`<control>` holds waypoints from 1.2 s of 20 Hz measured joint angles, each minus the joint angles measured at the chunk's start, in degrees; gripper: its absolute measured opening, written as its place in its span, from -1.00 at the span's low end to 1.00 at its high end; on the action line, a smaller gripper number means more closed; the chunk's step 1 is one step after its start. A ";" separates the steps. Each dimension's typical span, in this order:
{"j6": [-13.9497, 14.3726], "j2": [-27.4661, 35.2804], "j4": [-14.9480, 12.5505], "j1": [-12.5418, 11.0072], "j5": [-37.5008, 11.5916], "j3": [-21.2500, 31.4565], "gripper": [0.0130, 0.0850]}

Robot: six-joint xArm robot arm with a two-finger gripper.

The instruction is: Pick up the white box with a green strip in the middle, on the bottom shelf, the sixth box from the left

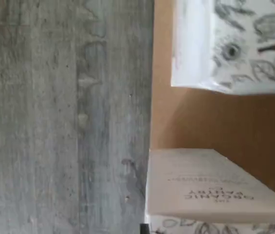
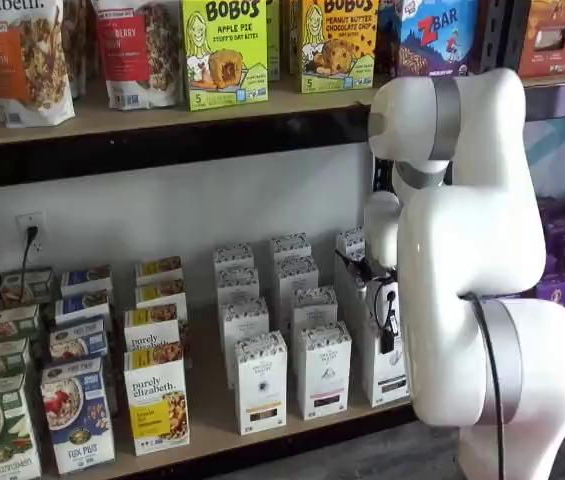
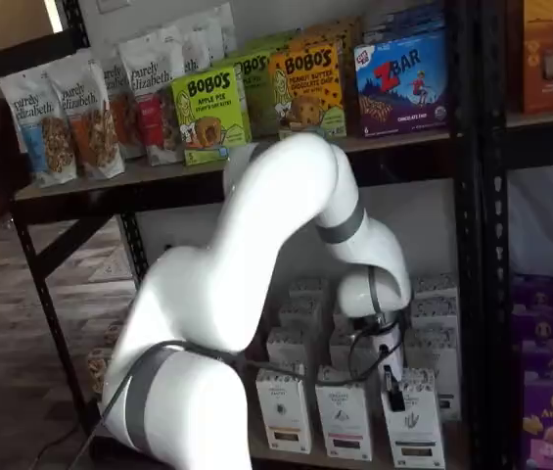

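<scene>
Bottom shelf [image 2: 212,425]: rows of white cartons. Tool [image 3: 391,384] pressed together on white box [image 3: 413,426], directly beneath it at the front row. Grasp apparently made; lifting clear of the shelf remains.

In both shelf views the white arm [image 2: 472,270] stands in front of the bottom shelf [image 2: 207,425] and covers part of it. The fingers [image 3: 391,384] show only as a dark shape above the white box [image 3: 413,426], perhaps closed on its top, though no gap can be made out. In a shelf view that box [image 2: 387,370] is half hidden behind the arm and a black cable [image 2: 387,325]. In the wrist view one patterned carton [image 1: 239,44] is cut off by the picture's edge, and a plain carton [image 1: 210,187] bears print too blurred to read. Labels on the small back-row boxes [image 2: 290,247] are too small to read.
</scene>
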 joint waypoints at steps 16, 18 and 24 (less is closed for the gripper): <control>9.19 -21.38 -5.11 3.85 -3.45 27.09 0.00; 10.75 -24.49 -6.12 4.42 -3.74 30.44 0.00; 9.25 -34.21 -3.43 5.58 -1.43 38.59 0.00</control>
